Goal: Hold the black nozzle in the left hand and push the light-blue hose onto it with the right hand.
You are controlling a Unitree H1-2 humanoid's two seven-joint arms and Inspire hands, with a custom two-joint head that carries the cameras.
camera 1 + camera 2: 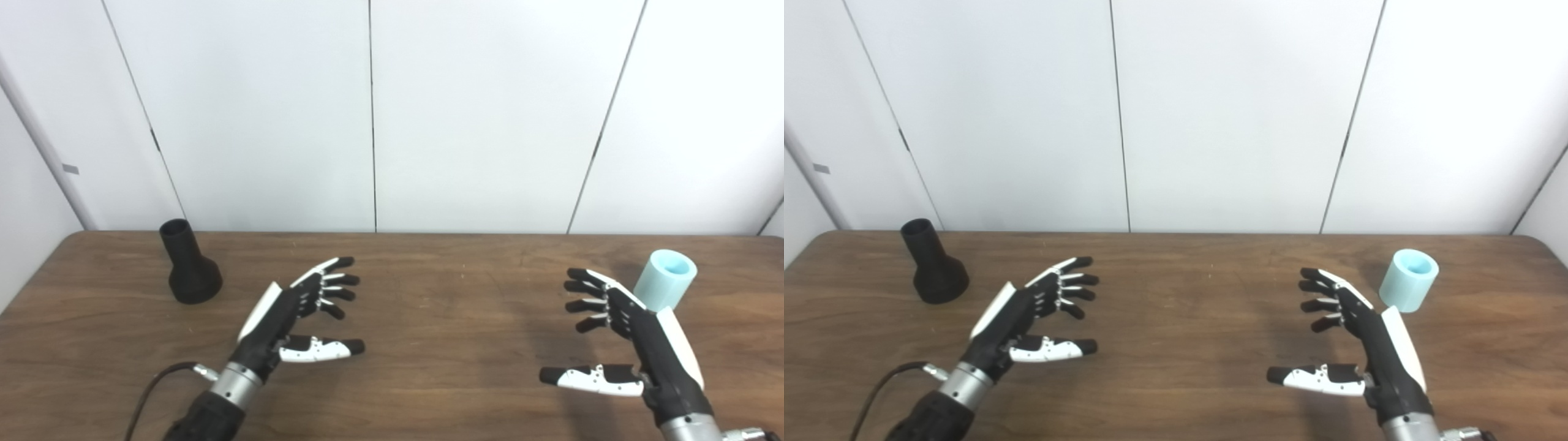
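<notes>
Black nozzle (190,264) stands upright on its wide base, narrow neck up, at the far-left end of the table (429,343). Light-blue hose (1409,279) (really a short stubby sleeve) stands on end at the far-right end, open mouth up.

Both my hands are empty w/ fingers spread, palms facing each other, between the two parts. Neither touches anything.

Risks, as I judge them: the nozzle looks top-light but its neck is slim, so if I come in from the side w/ my left hand (294,315) and clip the neck first, it could tip or skid toward the table's left edge. The hose is round and short; a sloppy grab w/ my right hand (1353,334) could knock it over so it rolls off the right end. Later, a tilted hose won't seat on the neck.

Rel. to the nozzle: my left hand sits to its right and nearer me, apart from it. The hose lies just beyond my right hand's back, on its outer side, close but not touching.
</notes>
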